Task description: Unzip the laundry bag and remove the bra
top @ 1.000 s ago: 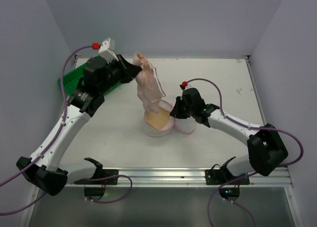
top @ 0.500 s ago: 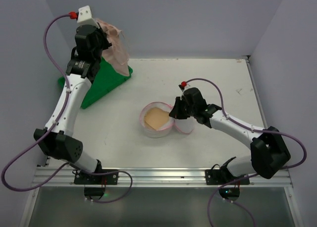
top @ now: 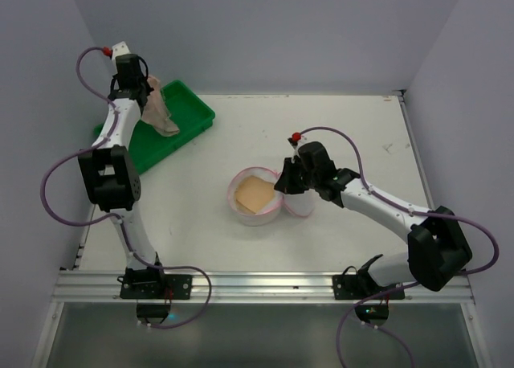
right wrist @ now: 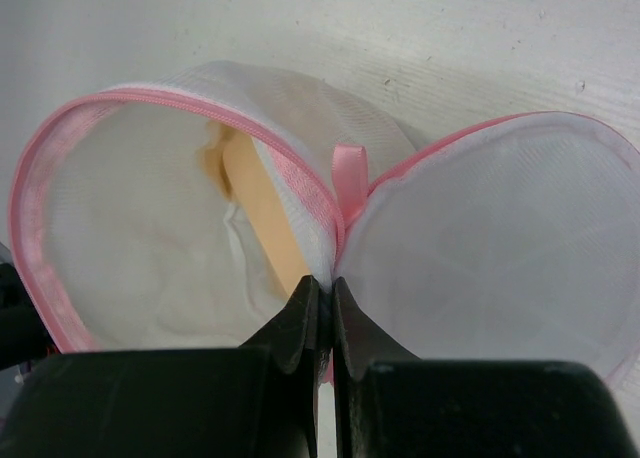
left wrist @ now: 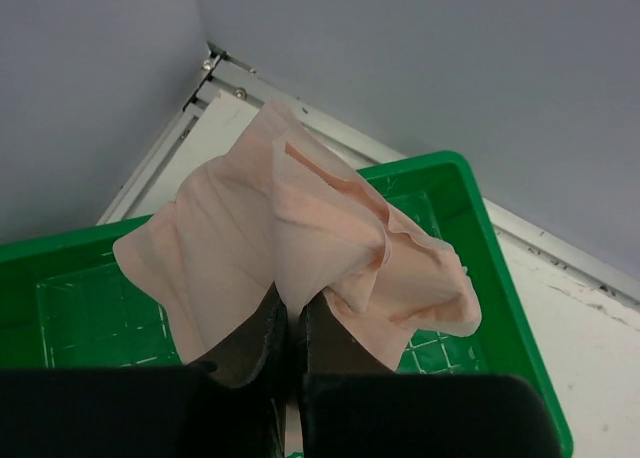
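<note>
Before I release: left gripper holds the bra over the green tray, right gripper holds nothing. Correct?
No: the right gripper is shut on the laundry bag, per the right wrist view. The left gripper does hold the bra over the green tray.

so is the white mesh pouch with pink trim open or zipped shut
Open: the white mesh pouch with pink trim lies with its two halves spread apart, inside exposed.

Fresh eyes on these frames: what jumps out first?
The pale pink bra dangles from the left claw over the green tray, at the far left corner of the table. Mid-table, the laundry bag lies unzipped and splayed open. The right claw pinches the seam between its halves, and something tan shows inside.
</note>
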